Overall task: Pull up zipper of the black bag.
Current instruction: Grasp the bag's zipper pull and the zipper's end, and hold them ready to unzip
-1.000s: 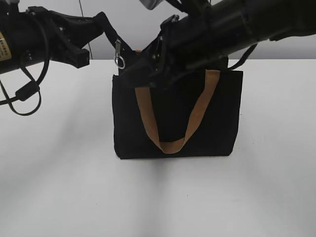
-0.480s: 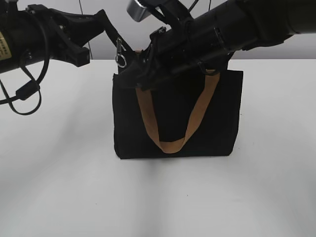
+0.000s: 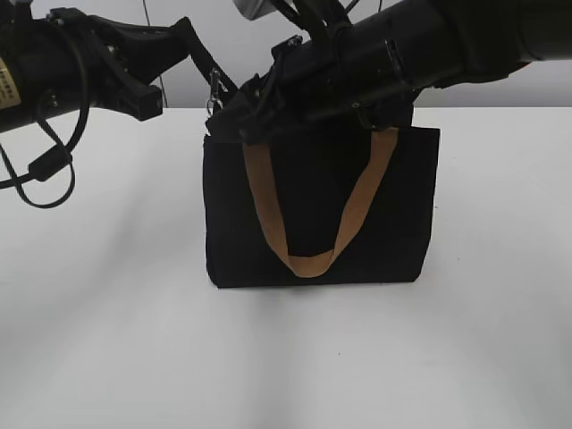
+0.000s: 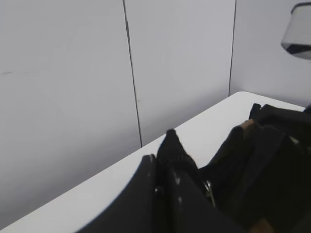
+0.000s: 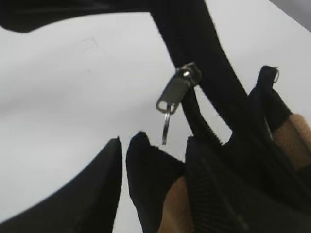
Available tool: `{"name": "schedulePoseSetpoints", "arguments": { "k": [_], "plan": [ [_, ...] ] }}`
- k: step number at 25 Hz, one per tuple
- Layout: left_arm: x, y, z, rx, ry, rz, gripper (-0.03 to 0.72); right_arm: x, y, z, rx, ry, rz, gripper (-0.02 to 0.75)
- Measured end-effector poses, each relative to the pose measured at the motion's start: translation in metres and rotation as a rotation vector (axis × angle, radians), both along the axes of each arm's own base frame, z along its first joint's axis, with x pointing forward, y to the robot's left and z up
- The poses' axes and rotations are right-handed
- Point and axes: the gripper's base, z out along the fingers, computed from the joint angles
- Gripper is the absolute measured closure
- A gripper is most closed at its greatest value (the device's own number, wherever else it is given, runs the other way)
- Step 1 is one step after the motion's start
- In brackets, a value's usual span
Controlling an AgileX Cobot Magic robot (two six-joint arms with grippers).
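zipper [image 5: 177, 90] sits at the bag's [image 3: 313, 241] top left corner, on the tape end that the left gripper [image 4: 167, 167] holds pinched and pulled taut up and to the left. since a second ago the right arm has lifted and slid left along the top edge; its gripper [image 5: 124, 150] was over the bag mouth and is now right up at the slider, so in the exterior view the ring pull is still visible just above its fingertips. in the right wrist view the fingertips are slightly apart with a narrow gap, just below and left of the hanging ring [image 5: 165, 131], not touching it, so no grasp yet. i read this as the final approach: a short push forward and up should put the ring between the tips. bag stands upright mid-table [image 3: 107, 340], tan handle [image 3: 308, 259] hanging down the front, with bare table all round and nothing near any edge. tight spot is up top: both grippers crowd the same corner, with little room between them, and the wall [image 4: 73, 73] sits close behind the left one.
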Motion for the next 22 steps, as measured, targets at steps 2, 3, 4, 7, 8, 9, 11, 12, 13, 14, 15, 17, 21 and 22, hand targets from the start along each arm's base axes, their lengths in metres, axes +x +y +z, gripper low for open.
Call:
{"name": "schedulePoseSetpoints", "arguments": {
  "k": [2,3,4,7,8,9,11,12,13,14,15,17,21,22],
  "plan": [
    [0.0,0.0,0.0,0.0,0.0,0.0,0.68,0.001,0.001,0.002,0.03,0.015,-0.019,0.401],
    [0.0,0.0,0.0,0.0,0.0,0.0,0.68,0.002,0.001,0.002,0.042,0.016,-0.038,0.404],
    [0.0,0.0,0.0,0.0,0.0,0.0,0.68,0.002,0.001,0.003,0.049,0.018,-0.041,0.414],
    [0.0,0.0,0.0,0.0,0.0,0.0,0.68,0.002,0.001,0.003,0.059,0.017,-0.043,0.453],
    [0.0,0.0,0.0,0.0,0.0,0.0,0.68,0.002,0.001,0.004,0.059,0.016,-0.042,0.468],
    [0.0,0.0,0.0,0.0,0.0,0.0,0.68,0.002,0.001,0.004,0.059,0.015,-0.041,0.481],
    [0.0,0.0,0.0,0.0,0.0,0.0,0.68,0.002,0.001,0.003,0.058,0.014,-0.04,0.501],
    [0.0,0.0,0.0,0.0,0.0,0.0,0.68,0.003,0.002,0.002,0.058,0.018,-0.041,0.506],
    [0.0,0.0,0.0,0.0,0.0,0.0,0.68,0.003,0.002,0.0,0.058,0.024,-0.043,0.509],
    [0.0,0.0,0.0,0.0,0.0,0.0,0.68,0.004,0.003,-0.004,0.055,0.031,-0.043,0.511],
    [0.0,0.0,0.0,0.0,0.0,0.0,0.68,0.005,0.003,-0.006,0.051,0.035,-0.044,0.514],
    [0.0,0.0,0.0,0.0,0.0,0.0,0.68,0.006,0.003,-0.008,0.05,0.039,-0.047,0.514],
    [0.0,0.0,0.0,0.0,0.0,0.0,0.68,0.008,0.004,-0.002,0.067,0.027,-0.054,0.515],
    [0.0,0.0,0.0,0.0,0.0,0.0,0.68,0.009,0.005,-0.001,0.07,0.022,-0.054,0.515]
  ]
}}
